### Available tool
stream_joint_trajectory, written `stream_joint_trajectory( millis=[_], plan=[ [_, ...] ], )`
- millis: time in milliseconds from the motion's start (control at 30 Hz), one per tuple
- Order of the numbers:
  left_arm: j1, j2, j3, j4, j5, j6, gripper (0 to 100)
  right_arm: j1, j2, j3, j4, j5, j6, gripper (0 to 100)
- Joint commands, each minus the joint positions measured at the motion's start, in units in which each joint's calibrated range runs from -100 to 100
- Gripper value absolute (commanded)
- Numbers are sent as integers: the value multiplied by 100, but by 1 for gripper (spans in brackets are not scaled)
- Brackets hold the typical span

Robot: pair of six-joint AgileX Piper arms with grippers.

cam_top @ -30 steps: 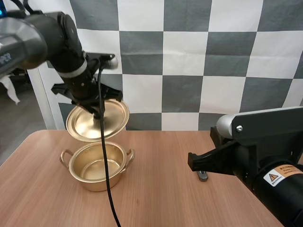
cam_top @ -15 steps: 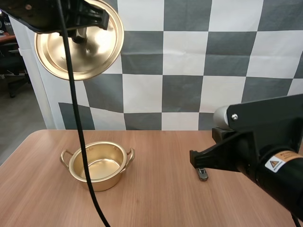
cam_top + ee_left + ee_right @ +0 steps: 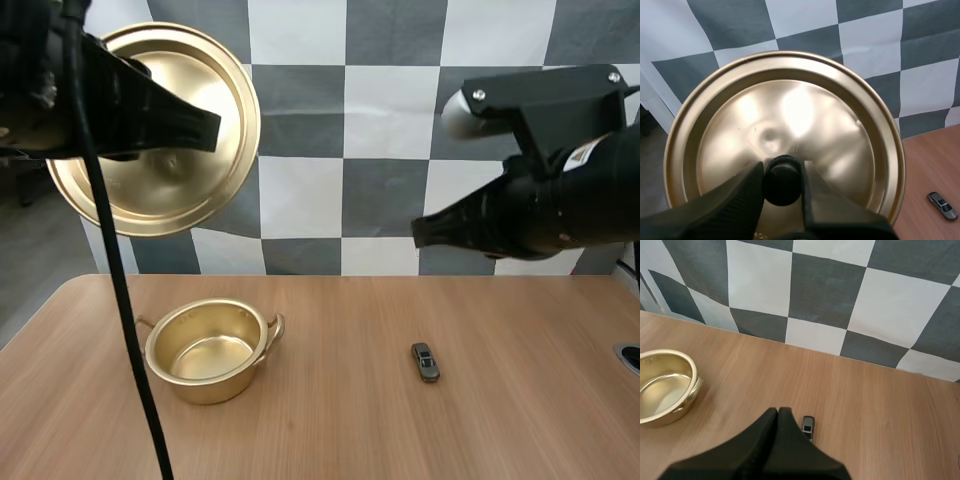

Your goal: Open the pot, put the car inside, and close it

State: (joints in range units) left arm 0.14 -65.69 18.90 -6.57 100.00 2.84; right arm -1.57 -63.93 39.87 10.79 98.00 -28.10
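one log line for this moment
left gripper: shut on lid, held high | right gripper: shut, empty, high above table | pot: open, empty | car: on table

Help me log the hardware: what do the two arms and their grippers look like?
The right arm is a bulky matte black shell with a silver-grey rounded joint cap, visible screws and a small pale label. The left arm is black and silver-grey. The left gripper and right gripper each have two black tapered fingers.

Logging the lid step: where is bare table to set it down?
The table is bare between the pot and the car, right of the car, and along its near edge. Only the pot's spot at left and the car's spot are taken.
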Motion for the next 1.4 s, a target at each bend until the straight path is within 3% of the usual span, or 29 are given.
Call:
stream_joint_trajectory(
  millis=[0, 500, 800, 1000, 1067, 1267, 1333, 1367],
  plan=[
    [5, -259, 250, 2, 0, -1, 0, 2, 3644, -2663, 6, 200, 114, 0],
    [5, -720, 235, 105, 0, 24, 0, 2, 5053, -2363, -375, 200, 57, 0],
    [5, -720, 235, 103, 0, 24, 0, 2, 4998, -1337, 501, 200, -114, 0],
    [5, -720, 235, 103, 0, 45, 0, 2, 4854, -1448, 317, 200, -114, 0],
    [5, -720, 235, 90, 0, 43, 0, 2, 4854, -1500, 65, 200, -114, 11],
    [5, -720, 235, 56, 0, 43, 0, 2, 4793, -1548, -665, 200, -255, 80],
    [5, -720, 235, 43, 0, 51, 0, 2, 4793, -1548, -707, 200, -345, 97],
    [5, -720, 235, 43, 0, 51, 0, 2, 4793, -1548, -745, 200, -345, 100]
  ],
)
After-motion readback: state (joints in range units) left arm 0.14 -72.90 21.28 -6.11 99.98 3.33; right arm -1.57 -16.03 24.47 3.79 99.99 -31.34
